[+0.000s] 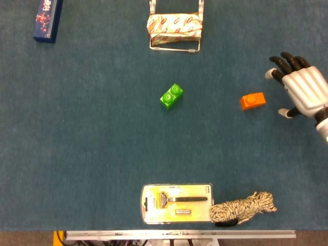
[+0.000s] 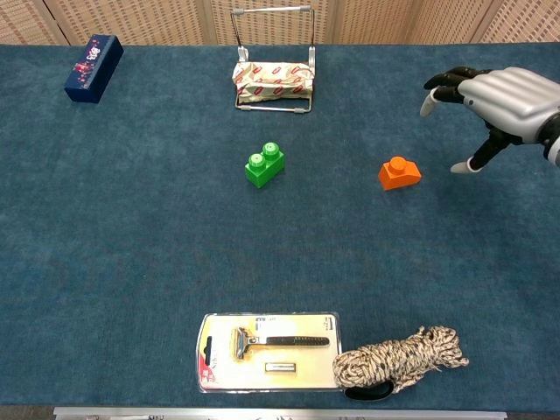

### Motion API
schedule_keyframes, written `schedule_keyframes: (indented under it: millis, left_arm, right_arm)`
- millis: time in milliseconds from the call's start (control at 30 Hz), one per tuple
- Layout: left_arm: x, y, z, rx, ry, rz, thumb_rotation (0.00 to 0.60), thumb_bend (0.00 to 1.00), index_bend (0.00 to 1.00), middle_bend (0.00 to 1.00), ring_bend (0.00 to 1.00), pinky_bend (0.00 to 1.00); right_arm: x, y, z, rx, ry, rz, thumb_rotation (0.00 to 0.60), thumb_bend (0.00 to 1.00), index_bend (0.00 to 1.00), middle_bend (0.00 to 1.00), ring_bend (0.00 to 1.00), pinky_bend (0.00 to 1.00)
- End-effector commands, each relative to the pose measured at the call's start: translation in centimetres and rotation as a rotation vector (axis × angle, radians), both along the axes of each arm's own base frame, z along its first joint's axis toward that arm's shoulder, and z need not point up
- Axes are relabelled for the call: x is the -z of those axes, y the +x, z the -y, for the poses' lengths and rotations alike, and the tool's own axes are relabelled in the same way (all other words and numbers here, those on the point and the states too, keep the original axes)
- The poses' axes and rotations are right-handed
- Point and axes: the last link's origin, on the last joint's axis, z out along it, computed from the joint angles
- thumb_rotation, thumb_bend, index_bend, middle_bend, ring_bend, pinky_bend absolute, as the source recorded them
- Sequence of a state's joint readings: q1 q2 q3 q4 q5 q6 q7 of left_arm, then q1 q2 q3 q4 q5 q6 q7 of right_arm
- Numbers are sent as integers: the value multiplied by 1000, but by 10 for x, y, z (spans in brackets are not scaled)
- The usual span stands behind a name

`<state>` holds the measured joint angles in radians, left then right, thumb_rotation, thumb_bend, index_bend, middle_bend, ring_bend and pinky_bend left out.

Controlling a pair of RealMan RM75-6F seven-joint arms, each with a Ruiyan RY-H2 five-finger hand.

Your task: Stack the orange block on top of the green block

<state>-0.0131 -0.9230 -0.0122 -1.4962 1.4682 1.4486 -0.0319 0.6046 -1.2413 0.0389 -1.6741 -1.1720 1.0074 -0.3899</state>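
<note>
Chest view, near edge to far edge. At the lower centre of the frame a razor in yellow blister packaging [image 2: 268, 351] lies flat on the blue cloth-covered table [image 2: 114, 262], and a coil of speckled rope [image 2: 400, 360] lies just beside the pack's right edge, touching or nearly touching it. At mid-frame the green block [image 2: 264, 164], with two studs on top, sits slightly left of centre; the orange block [image 2: 399, 173], with one stud, sits to its right, well apart from it and resting on the cloth. At the right edge of the frame the right hand [image 2: 499, 98] hovers above the table, right of the orange block and apart from it, with its fingers spread and nothing held between them. At the far edge, upper centre, a patterned packet [image 2: 273, 81] rests in a wire stand [image 2: 272, 12]; a dark blue box [image 2: 93, 67] lies at the upper left.

Head view shows the same layout from above: orange block [image 1: 252, 100] right of centre, green block [image 1: 171, 96] near centre, right hand [image 1: 303, 88] at the right edge. Neither view shows the left hand.
</note>
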Motion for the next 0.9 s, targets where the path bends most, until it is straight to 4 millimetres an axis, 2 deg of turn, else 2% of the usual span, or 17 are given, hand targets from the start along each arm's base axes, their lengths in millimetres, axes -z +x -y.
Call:
schedule_keyframes:
  millis: [33, 233, 500, 900]
  left_arm:
    - [0, -1, 1, -2, 1, 2, 600, 214, 339, 247, 38, 149]
    - [0, -3, 2, -6, 1, 6, 600, 214, 340, 247, 38, 148]
    - [-1, -6, 4, -19, 4, 11, 600, 214, 340, 247, 39, 148]
    - [-1, -9, 5, -27, 9, 21, 600, 214, 340, 248, 39, 149]
  right_arm:
    - [8, -3, 3, 15, 19, -2, 600, 0, 310, 131, 30, 151]
    - [20, -8, 8, 36, 37, -4, 600, 0, 357, 131, 30, 151]
    - [35, -14, 18, 61, 54, -11, 600, 0, 370, 131, 30, 151]
    - [54, -11, 25, 61, 84, -12, 600, 4, 396, 131, 29, 151]
